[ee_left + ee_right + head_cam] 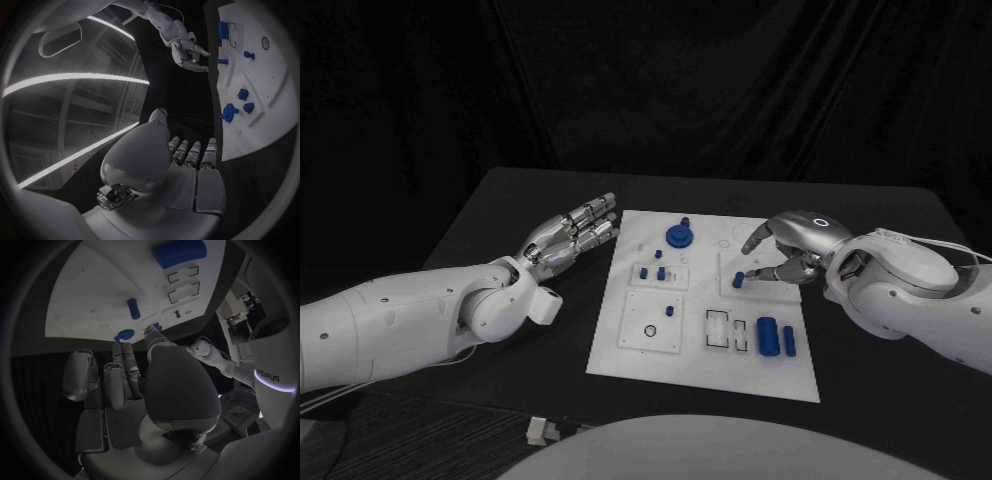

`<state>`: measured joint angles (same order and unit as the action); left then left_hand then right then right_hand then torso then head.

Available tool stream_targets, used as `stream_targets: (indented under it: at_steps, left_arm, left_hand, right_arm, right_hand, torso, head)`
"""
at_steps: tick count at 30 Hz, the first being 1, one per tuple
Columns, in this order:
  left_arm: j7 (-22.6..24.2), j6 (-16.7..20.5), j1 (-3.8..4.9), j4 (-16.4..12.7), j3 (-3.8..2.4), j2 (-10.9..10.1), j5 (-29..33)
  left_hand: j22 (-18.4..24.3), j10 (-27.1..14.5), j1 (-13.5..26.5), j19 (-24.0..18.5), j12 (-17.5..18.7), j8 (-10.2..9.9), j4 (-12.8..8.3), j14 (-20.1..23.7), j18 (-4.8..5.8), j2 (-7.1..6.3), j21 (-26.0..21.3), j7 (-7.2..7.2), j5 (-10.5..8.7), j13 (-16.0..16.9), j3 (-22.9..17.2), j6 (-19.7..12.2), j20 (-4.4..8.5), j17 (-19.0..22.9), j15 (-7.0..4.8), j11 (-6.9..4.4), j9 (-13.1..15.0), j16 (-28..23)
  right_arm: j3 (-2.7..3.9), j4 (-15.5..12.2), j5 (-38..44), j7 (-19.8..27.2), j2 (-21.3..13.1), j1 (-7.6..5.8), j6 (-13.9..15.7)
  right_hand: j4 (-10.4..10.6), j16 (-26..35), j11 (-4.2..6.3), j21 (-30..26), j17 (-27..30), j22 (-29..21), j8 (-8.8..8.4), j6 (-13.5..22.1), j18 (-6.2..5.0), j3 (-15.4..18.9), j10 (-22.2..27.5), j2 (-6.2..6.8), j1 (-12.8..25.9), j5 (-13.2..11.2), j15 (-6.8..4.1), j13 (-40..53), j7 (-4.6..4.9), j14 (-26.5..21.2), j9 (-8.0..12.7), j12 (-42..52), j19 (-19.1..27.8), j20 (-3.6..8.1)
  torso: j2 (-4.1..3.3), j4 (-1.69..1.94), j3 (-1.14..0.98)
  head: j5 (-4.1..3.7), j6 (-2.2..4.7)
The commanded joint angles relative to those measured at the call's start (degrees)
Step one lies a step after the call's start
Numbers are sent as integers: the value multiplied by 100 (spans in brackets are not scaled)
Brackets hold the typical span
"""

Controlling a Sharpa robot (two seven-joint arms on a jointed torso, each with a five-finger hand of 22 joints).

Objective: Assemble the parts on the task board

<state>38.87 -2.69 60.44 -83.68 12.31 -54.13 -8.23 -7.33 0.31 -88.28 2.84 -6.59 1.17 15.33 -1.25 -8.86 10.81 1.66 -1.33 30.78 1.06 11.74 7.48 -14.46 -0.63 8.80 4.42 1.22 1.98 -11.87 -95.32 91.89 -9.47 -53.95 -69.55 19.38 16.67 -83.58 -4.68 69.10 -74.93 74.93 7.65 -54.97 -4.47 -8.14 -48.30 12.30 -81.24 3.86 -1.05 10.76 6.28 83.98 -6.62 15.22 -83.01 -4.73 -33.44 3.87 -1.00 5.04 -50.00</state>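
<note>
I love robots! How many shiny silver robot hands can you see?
2. The left silver many-fingered hand is beside the white task board's left edge, holding nothing. The right silver hand is over the board's right side, fingertips near a small blue part.

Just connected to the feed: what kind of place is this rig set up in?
Probably a lab or demo test cell: a black table before dark curtains, one white task board with small blue parts, and ceiling light strips in the left wrist view.

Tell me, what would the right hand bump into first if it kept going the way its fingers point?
Probably the small blue part at the fingers of the right hand, on the white task board; depth is unclear.
</note>
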Motion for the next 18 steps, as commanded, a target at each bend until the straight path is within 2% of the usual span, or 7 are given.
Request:
stream_targets:
  at_steps: [1, 4, 11, 15, 17, 18]
  left_arm:
    - [174, -34, -6, 5, -5, 13, 33]
    - [175, -37, -7, 10, -5, 16, 33]
    - [177, -47, -9, 7, -5, 18, 33]
    - [174, -54, -11, 12, -5, 19, 33]
    - [173, -60, -13, 14, -5, 22, 33]
    - [173, -63, -15, 15, -5, 24, 33]
  left_hand:
    - [-10, 1, -62, 19, -32, 38, -15, 1, -104, -9, 38, -21, 23, 8, -20, -8, -38, -8, 33, 29, 7, 37]
    - [-13, 2, -65, 21, -34, 38, -16, 0, -104, -9, 39, -18, 27, 9, -20, -8, -39, -8, 34, 37, 7, 38]
    - [-16, 3, -69, 23, -34, 38, -19, 0, -105, -10, 40, -12, 30, 9, -21, -7, -41, -8, 36, 49, 7, 39]
    - [-17, 4, -71, 25, -40, 38, -21, -1, -105, -11, 41, -8, 31, 10, -22, -9, -42, -8, 37, 56, 7, 41]
    - [-16, 5, -79, 26, -45, 38, -25, -2, -105, -5, 42, -1, 40, 11, -28, -9, -45, -9, 42, 73, 7, 43]
    - [-16, 5, -79, 26, -45, 38, -25, -2, -105, -5, 42, -1, 40, 11, -28, -9, -45, -9, 42, 73, 7, 43]
  right_arm:
    - [3, 120, -37, -81, 77, 104, -139]
    - [3, 178, -37, -44, 120, 141, -134]
    - [3, 405, -38, 85, 320, 286, -181]
    - [3, 477, -38, 144, 407, 331, -194]
    - [3, 503, -38, 166, 445, 348, -200]
    - [3, 517, -38, 178, 464, 355, -207]
  right_hand:
    - [-9, 21, -13, -27, -106, 931, -78, 78, 10, -10, 60, -21, -144, 101, -38, -25, 27, 296, 8, 6, 55, 2]
    - [-12, 13, -32, -19, -122, 934, -139, 156, 12, -14, 55, -27, -191, 128, -27, -37, 13, 301, 23, 43, 52, -1]
    - [-15, 41, -33, -80, -64, 917, -220, 245, 0, -18, 149, -27, -286, 194, -21, -88, 105, 284, 33, 66, 76, -8]
    - [-34, 81, -29, -172, 13, 893, -239, 219, -17, -78, 187, -79, -455, 547, -23, -136, 106, 257, 4, 140, 115, -9]
    - [-65, 93, -29, -211, 36, 884, -248, 207, -24, -130, 169, -117, -561, 775, -24, -151, 107, 247, -8, 190, 132, -9]
    - [-91, 100, -33, -216, 49, 883, -260, 203, -24, -172, 142, -141, -635, 966, -23, -160, 109, 243, -16, 232, 134, -10]
  torso:
    - [-7, -12, -6]
    - [-8, -15, -7]
    - [-9, -9, -6]
    - [-6, -9, -5]
    - [-4, -10, -4]
    - [-4, -9, -4]
  head:
    - [-5, 0]
    - [8, 0]
    - [23, 0]
    - [11, 0]
    - [7, 0]
    - [6, 0]
